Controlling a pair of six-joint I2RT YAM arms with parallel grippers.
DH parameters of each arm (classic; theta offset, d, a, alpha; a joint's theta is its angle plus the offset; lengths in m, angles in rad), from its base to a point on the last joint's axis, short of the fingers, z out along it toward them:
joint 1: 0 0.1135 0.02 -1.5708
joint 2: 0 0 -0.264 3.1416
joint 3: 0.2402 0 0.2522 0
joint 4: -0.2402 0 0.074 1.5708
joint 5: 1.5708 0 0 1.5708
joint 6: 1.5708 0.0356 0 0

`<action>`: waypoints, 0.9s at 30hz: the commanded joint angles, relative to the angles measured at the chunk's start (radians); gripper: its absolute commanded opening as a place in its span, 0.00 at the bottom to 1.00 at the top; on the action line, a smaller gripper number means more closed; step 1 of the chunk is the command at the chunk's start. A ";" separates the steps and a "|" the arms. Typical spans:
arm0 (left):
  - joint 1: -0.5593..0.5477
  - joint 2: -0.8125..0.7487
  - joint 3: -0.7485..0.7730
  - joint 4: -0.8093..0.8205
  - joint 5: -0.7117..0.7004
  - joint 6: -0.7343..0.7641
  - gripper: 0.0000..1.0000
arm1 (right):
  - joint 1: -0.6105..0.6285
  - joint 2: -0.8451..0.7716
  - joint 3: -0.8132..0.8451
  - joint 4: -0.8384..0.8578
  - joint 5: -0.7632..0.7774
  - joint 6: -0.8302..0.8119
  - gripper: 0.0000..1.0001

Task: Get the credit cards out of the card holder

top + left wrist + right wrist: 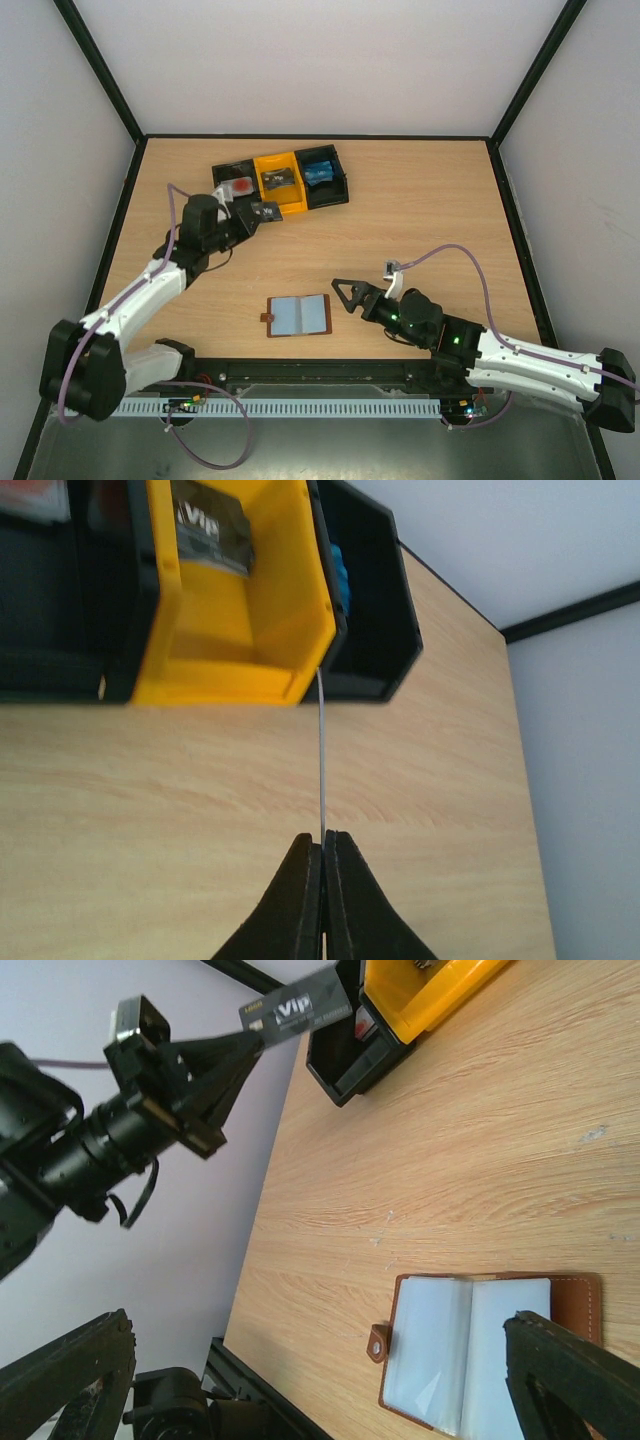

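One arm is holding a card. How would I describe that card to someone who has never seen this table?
At the far side of the wooden table sits a black-and-yellow tray of three bins. Just in front of its yellow bin, the left arm's tool pinches a dark card printed "Vip". It alone is held in the air, not lying in a bin.

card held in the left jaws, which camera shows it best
Right wrist: the card faces that camera, its dark face and Vip print readable. Left wrist sees it only edge-on, a thin pale line. Top external shows just a small dark scrap beside the yellow bin.
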 commanded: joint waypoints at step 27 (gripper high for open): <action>0.053 0.674 0.530 0.062 -0.061 0.087 0.02 | 0.003 0.101 0.048 -0.061 0.108 -0.007 0.98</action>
